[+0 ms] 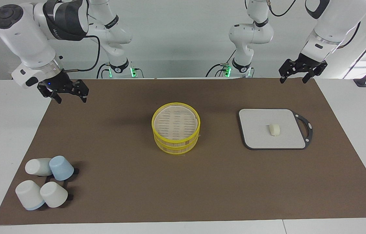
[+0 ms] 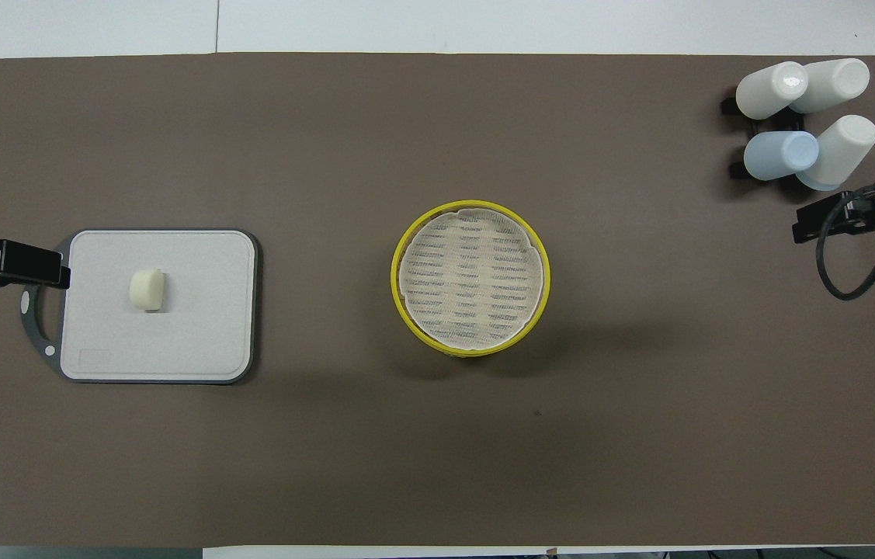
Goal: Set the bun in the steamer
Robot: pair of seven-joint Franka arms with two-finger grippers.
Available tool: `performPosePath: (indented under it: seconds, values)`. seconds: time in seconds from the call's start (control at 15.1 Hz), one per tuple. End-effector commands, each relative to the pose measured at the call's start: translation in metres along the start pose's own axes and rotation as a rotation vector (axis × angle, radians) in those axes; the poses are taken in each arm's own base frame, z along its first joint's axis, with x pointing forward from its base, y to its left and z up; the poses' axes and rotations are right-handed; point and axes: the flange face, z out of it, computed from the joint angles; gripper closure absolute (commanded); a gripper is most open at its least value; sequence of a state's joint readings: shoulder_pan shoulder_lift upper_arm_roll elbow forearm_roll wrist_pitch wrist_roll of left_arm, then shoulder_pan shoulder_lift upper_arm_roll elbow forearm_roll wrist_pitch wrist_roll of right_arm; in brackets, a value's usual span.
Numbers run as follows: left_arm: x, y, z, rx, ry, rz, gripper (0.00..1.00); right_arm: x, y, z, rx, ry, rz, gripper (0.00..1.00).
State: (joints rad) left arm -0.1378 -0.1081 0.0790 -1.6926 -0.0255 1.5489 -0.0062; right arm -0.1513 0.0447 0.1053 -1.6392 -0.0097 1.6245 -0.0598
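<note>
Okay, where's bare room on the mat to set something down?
Widest bare stretch: the brown mat between the steamer and the cups. Another lies between the steamer and the grey board; the board holds only the bun. The cups' corner is crowded.

The steamer (image 1: 176, 131) stood mid-bench (image 1: 183, 195). At its nine o'clock in the overhead view, toward the left arm's end, lay the board (image 1: 272, 128) with the bun (image 1: 274, 129) on it. At two o'clock, farther from the robots, the cups (image 1: 44, 182) clustered together.
</note>
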Motion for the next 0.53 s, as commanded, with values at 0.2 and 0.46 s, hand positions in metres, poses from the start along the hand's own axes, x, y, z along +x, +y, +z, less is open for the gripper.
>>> performPosePath:
  seconds: [0.2, 0.46]
  values:
    - [-0.001, 0.0, -0.004, -0.005, 0.008, 0.0, 0.0, -0.008, 0.003, 0.0, 0.017, 0.002, -0.005, 0.0]
    - [-0.009, -0.019, 0.025, -0.007, 0.021, -0.002, 0.0, -0.009, 0.002, 0.001, 0.017, -0.001, -0.011, 0.0]
